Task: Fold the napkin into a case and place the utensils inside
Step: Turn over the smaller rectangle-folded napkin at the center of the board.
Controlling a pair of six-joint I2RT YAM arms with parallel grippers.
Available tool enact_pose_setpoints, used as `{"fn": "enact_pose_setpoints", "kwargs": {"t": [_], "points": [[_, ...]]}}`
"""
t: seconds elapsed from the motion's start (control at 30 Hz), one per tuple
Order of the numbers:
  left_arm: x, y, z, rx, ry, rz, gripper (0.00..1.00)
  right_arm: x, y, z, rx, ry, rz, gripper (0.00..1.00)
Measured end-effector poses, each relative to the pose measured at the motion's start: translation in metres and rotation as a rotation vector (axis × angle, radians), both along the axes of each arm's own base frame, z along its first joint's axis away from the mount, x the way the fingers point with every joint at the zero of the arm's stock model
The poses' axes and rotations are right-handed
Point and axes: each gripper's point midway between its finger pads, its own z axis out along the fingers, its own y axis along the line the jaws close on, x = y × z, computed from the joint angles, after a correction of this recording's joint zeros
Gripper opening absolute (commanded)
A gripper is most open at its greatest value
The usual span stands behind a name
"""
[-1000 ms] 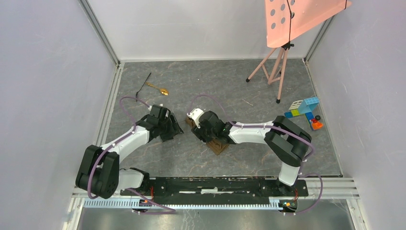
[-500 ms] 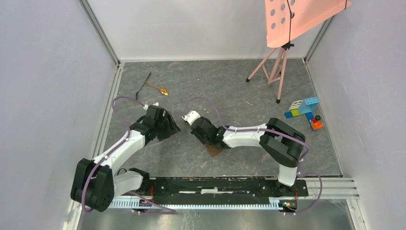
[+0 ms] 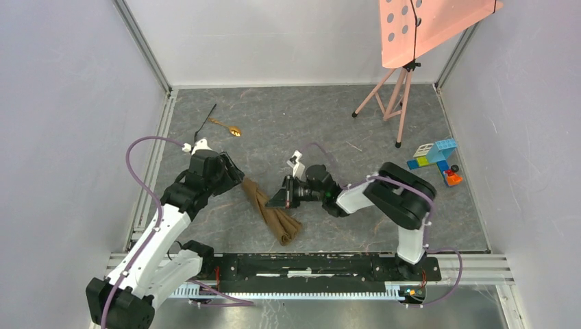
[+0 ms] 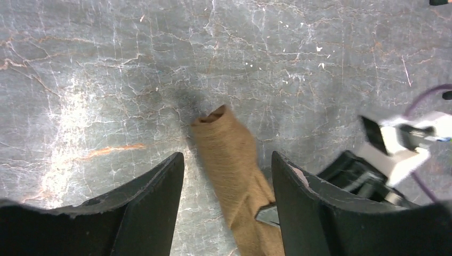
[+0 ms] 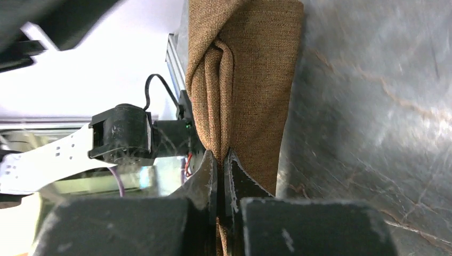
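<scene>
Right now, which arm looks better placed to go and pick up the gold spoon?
Probably the left. The left end effector is open and empty and sits nearer the gold spoon, on its own side; the right end effector is shut on the napkin.

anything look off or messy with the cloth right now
Yes. The napkin is not a flat fold: it lies diagonally, bunched into a twisted, ropy strip with wrinkled pleats. The right gripper has its jaws pinched shut on one pleat. Nothing looks spilled or damaged.
</scene>
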Motion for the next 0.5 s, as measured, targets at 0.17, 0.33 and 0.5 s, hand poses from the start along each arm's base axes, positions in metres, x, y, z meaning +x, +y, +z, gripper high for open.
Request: {"fn": "enact_pose_setpoints", "kwargs": {"t": [0.17, 0.33, 0.5], "points": [[-0.001, 0.001, 0.008, 0.007, -0.010, -0.012, 0.68, -0.010, -0.008, -0.036, 0.068, 0.203, -0.009, 0.00], [-0.004, -0.008, 0.002, -0.004, 0.022, -0.063, 0.70, 0.005, -0.028, -0.037, 0.108, 0.212, -0.035, 0.22], [-0.002, -0.041, -0.023, -0.087, 0.141, -0.196, 0.68, 0.022, -0.054, -0.051, 0.054, 0.152, -0.032, 0.53]]}}
